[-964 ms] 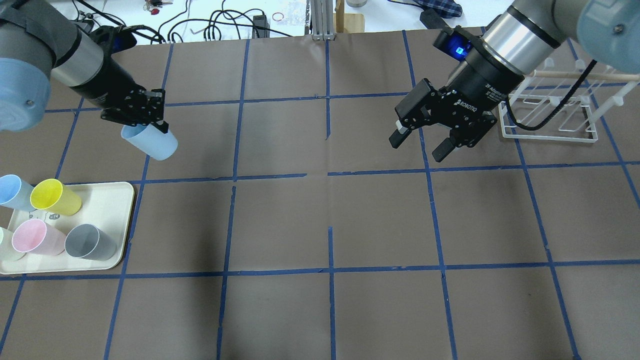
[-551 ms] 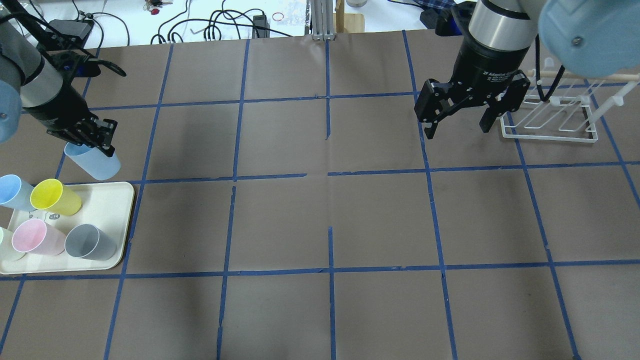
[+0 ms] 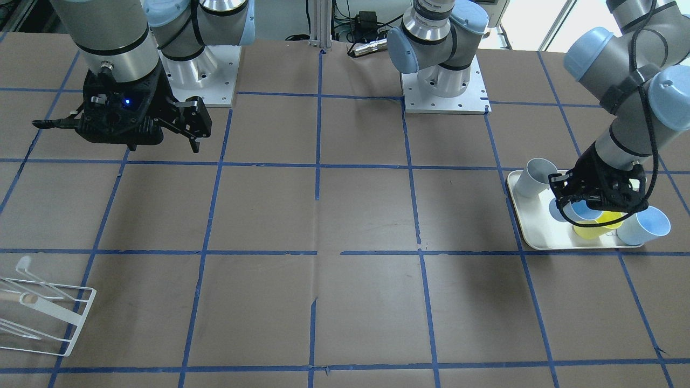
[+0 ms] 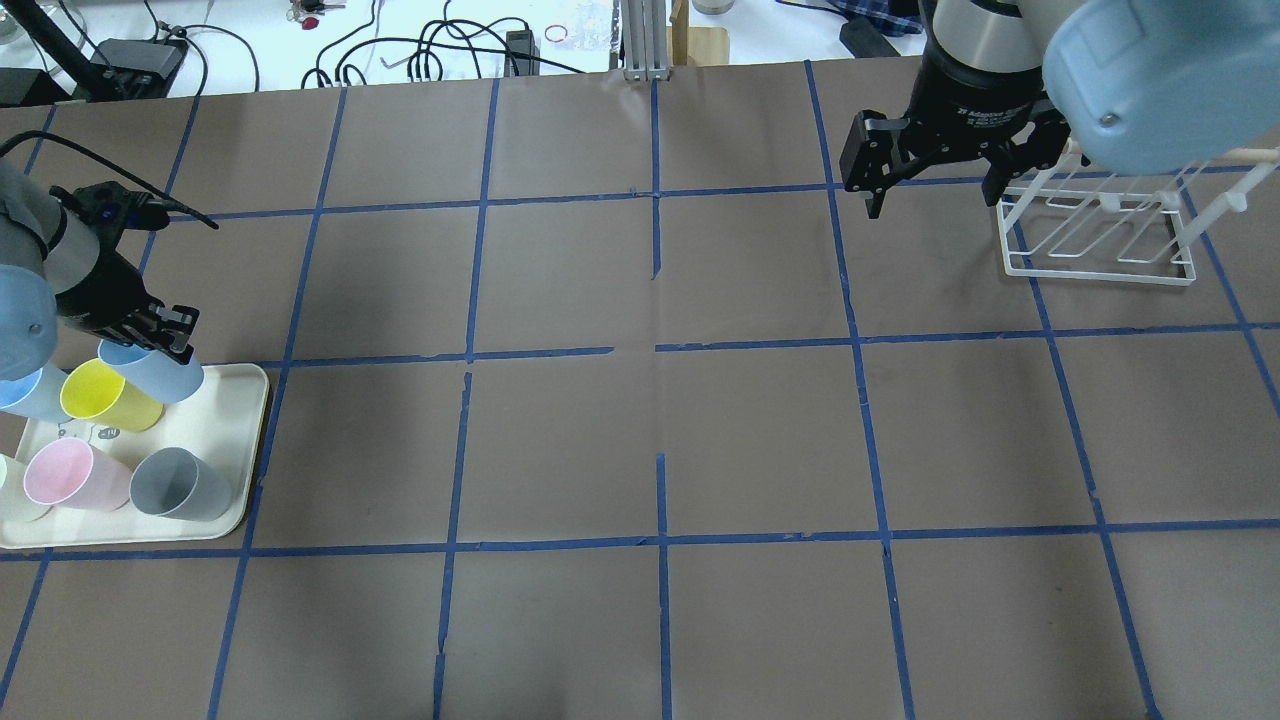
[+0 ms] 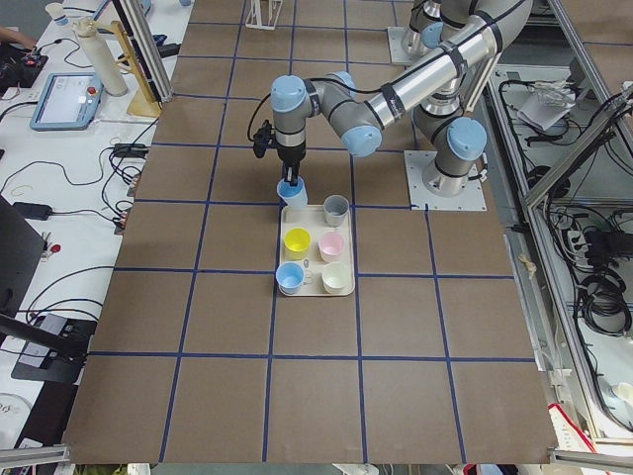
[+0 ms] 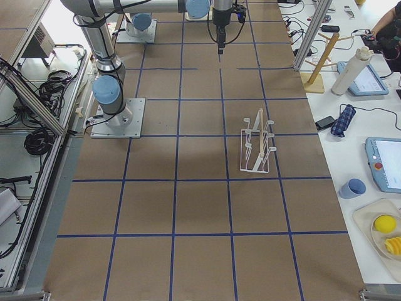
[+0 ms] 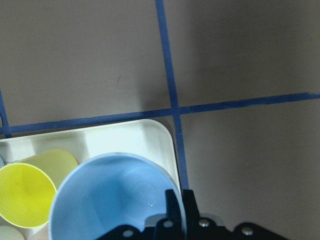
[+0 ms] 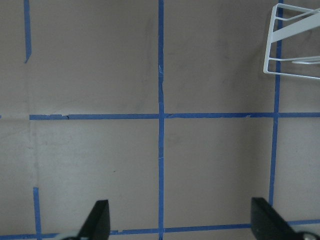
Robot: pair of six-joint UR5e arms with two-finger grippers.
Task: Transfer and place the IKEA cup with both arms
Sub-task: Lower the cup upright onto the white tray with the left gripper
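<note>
One second brought the IKEA cup [image 4: 158,370], clenched in the left pincer [image 4: 165,335], over the tray [image 4: 225,420] for placing; the right pincer [image 4: 935,190] is released, withdrawn.

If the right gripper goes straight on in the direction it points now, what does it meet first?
Probably the bare table, near a blue tape crossing. The right gripper points down, and its wrist view shows nothing between; the white rack is aside.

Overhead cam: whitish plastic cup [image 4: 12,495] at left end of cream rectangular plastic tray [image 4: 225,420] cut off by frame edge; 2nd pale-blue plastic cup [image 4: 20,397] at tray's far corner half behind left arm [image 4: 25,320].
</note>
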